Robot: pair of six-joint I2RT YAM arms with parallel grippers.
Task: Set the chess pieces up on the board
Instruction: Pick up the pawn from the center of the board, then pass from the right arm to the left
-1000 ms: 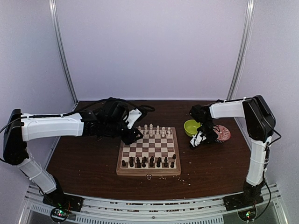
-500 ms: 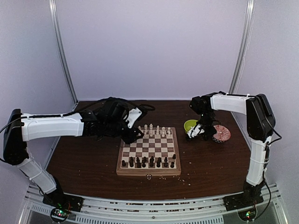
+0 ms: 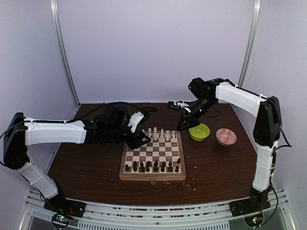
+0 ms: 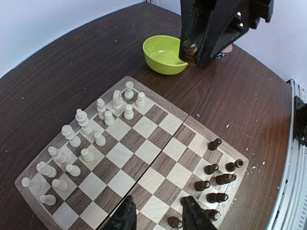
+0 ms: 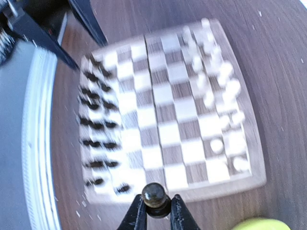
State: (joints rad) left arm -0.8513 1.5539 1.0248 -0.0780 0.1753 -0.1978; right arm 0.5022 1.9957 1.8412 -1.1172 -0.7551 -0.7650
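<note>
The board (image 3: 152, 154) lies mid-table, with cream chess pieces (image 3: 158, 132) along its far rows and dark brown ones (image 3: 151, 166) along its near rows. My right gripper (image 3: 183, 125) hovers above the table by the board's far right corner. It is shut on a dark brown piece (image 5: 154, 195), whose round head shows between the fingers (image 5: 136, 215). The left wrist view also shows that held piece (image 4: 189, 48). My left gripper (image 4: 158, 218) hangs over the board (image 4: 134, 158) with its jaws apart and a dark piece in view between them. Dark pieces (image 4: 216, 182) stand just to its right.
A lime-green bowl (image 3: 199, 132) sits right of the board, directly under my right arm's wrist. A red patterned bowl (image 3: 226, 137) stands further right. Pale crumbs (image 3: 165, 182) lie scattered off the board's near edge. Black cables (image 3: 148, 111) trail behind the left arm.
My right arm has swung up and left from the red bowl, past the green bowl, toward the board's far right corner, with the dark piece in it. The left arm has barely moved.
</note>
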